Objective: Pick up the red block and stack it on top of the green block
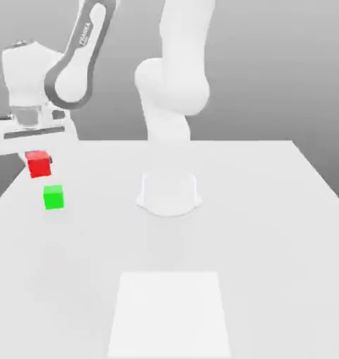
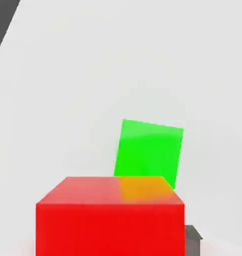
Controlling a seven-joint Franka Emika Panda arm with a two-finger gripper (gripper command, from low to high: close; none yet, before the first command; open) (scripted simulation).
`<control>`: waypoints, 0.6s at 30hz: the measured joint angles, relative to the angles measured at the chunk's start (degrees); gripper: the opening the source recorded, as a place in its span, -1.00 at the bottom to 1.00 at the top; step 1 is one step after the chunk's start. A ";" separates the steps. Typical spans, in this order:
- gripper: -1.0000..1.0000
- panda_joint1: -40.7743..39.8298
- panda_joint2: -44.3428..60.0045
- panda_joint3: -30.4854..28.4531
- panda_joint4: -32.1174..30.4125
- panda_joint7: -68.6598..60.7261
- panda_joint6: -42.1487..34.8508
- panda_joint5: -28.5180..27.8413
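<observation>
A white robot arm (image 1: 81, 63) reaches over a white surface (image 1: 270, 231). Its end effector (image 1: 37, 156) is clamped on the red block (image 1: 39, 164), held above the green block (image 1: 53, 197), which sits just below, slightly toward the exterior view's right.

1. The green block (image 1: 53, 197) rests on the bench (image 1: 270, 231), near the exterior view's left edge.
2. The red block (image 1: 39, 164) hangs off the bench, just above the green block.
3. The arm's base (image 1: 168, 191) stands well to their right.
</observation>
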 joint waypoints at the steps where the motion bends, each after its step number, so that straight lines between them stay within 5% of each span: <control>1: -1.00 -0.06 0.44 -0.36 -0.06 0.04 0.57 0.35; 18: -1.00 6.11 12.45 -4.11 0.07 -6.83 12.28 11.09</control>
